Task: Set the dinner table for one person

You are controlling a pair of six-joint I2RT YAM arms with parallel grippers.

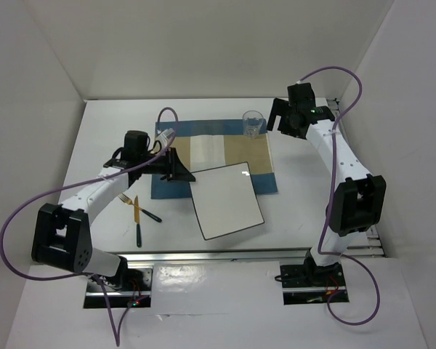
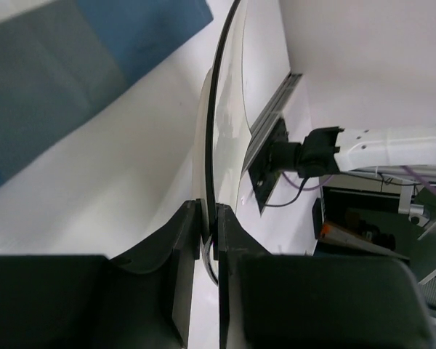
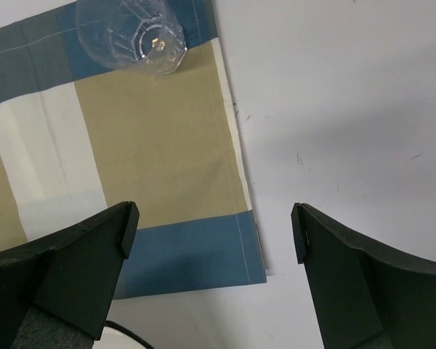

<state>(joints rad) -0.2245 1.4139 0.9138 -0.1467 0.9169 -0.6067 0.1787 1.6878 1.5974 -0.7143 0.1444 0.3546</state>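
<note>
Clamping the black rim of the square white plate [image 1: 229, 200] at its far left corner, the left jaws are clenched, one finger [image 2: 183, 247] on each face of the rim. The plate is turned slightly askew. Its far side is well over the striped placemat [image 1: 218, 149], and its near side is off the cloth. The held corner is raised off the cloth.

The right jaws are released and spread wide, holding nothing. They hover over the placemat's right end, with the cloth's right edge running between the two fingers [image 3: 73, 269]. The glass [image 3: 131, 36] stands upright on the placemat's far right corner, just beyond those jaws.

The white surface [image 1: 291, 218] lies flat beneath both sets of jaws. Its long axis runs left to right, parallel to the placemat's long side. It extends well past the cloth on every side, and neither set of jaws touches it.

There is one surface, one placemat, one plate and one glass, plus two pieces of cutlery. The fork [image 1: 123, 198] and the knife [image 1: 138, 222] lie crossed on the bare surface to the left of the placemat, nearer the arm bases, under the left arm [image 1: 94, 190].
</note>
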